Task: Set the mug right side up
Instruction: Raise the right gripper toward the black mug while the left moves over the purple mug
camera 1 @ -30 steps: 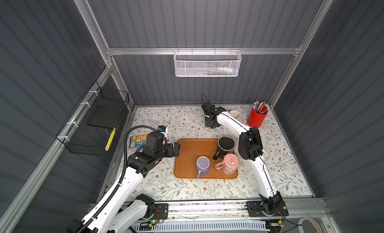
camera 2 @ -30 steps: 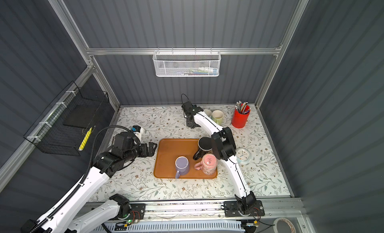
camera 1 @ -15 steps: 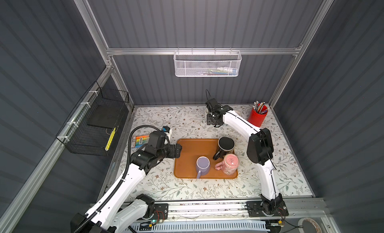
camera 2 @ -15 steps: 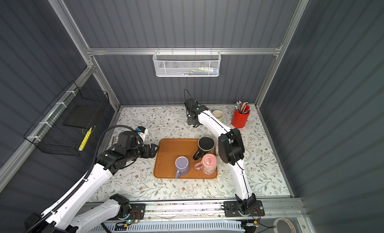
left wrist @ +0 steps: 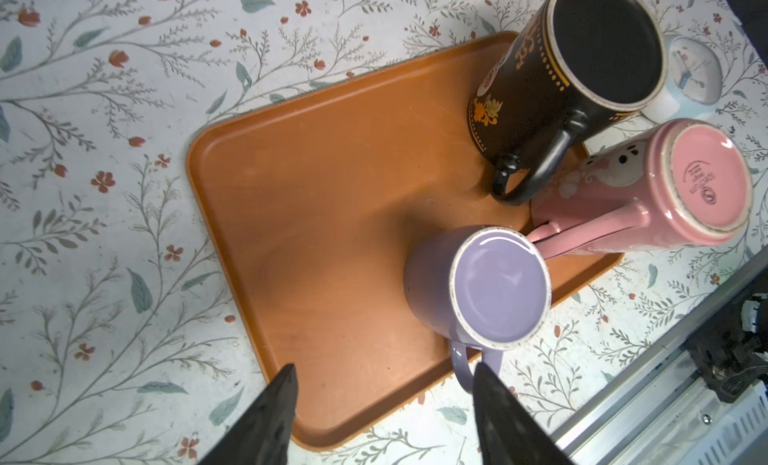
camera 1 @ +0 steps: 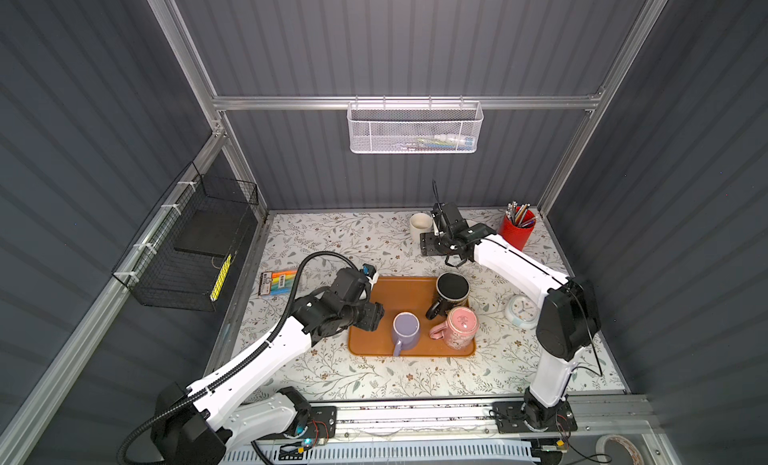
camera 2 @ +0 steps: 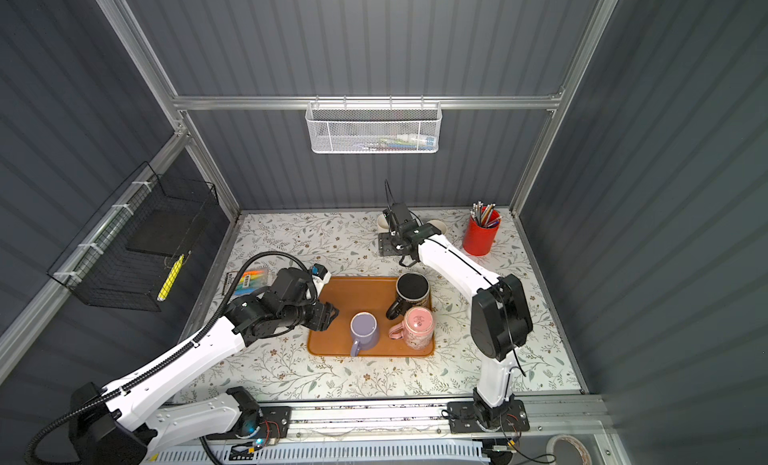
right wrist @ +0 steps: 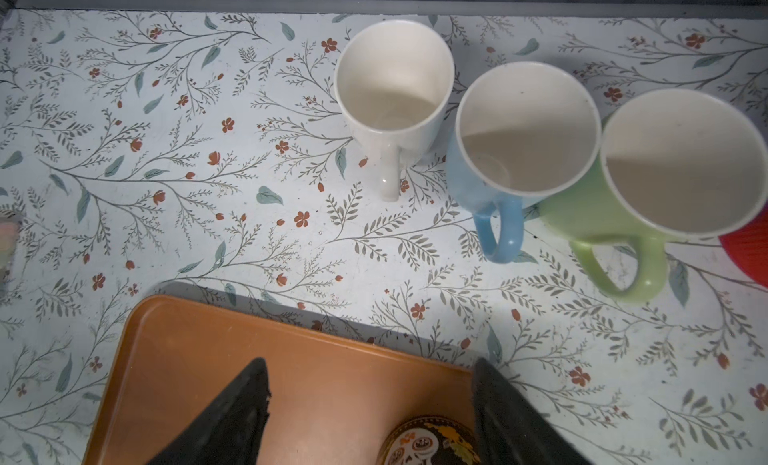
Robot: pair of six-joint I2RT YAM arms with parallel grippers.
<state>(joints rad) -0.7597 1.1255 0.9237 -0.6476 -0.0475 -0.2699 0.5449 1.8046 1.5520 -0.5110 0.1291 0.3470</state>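
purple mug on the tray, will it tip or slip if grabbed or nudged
Likely rigid and heavy: the purple mug looks like thick glazed ceramic. Its glossy wall may be slippery; the handle probably gives a surer hold. Standing mouth-down on the tray, it seems unlikely to tip, more likely to slide toward the pink mug.

Lilac mug (camera 1: 406, 329) upside down, glossy base up, handle toward the tray's (camera 1: 399, 294) near edge, black mug (camera 1: 452, 289) and pink mug (camera 1: 462, 326) likewise inverted at its right corners

Glossy lilac mug (left wrist: 498, 286), matt orange tray (left wrist: 311, 213)
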